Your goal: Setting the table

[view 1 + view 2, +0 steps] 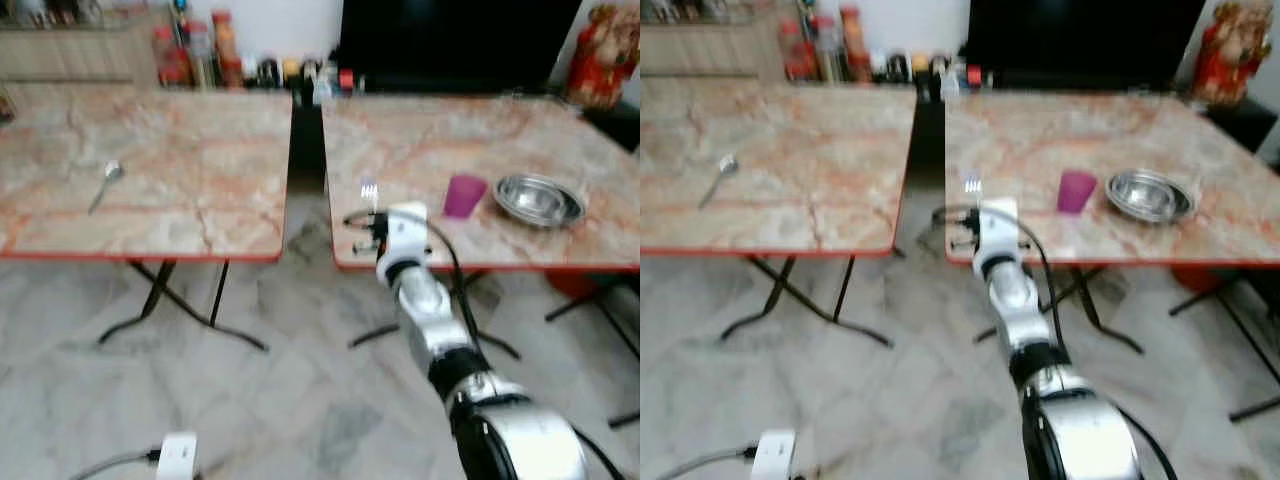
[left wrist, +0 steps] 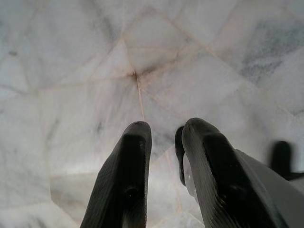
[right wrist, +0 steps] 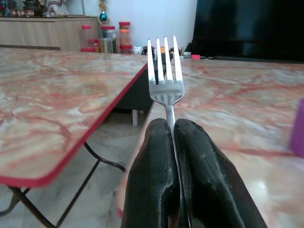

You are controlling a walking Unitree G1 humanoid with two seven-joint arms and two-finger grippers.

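A steel spoon (image 1: 108,178) is seen lying at about ten o'clock on the left marble-patterned, red-edged tabletop (image 1: 150,160), while the left tool (image 2: 164,156) hangs idle over the pale stone floor (image 2: 71,61), its fingers slightly parted and nothing held. The slim, smooth fork (image 3: 165,78) is pinched level by its handle in the closed right tool (image 3: 173,137), over the right tabletop's (image 1: 480,140) near edge at twelve o'clock; such a thin polished handle could be rotated or let slip (clattering off the edge) if released too early. The purple plastic cup (image 1: 464,195) and shallow metal bowl (image 1: 538,199), at about one o'clock, could be knocked by a careless swing.

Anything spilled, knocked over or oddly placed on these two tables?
Nothing spilled or toppled. The spoon lies alone on the left table, apart from the purple cup and steel bowl. The right gripper holds the fork.
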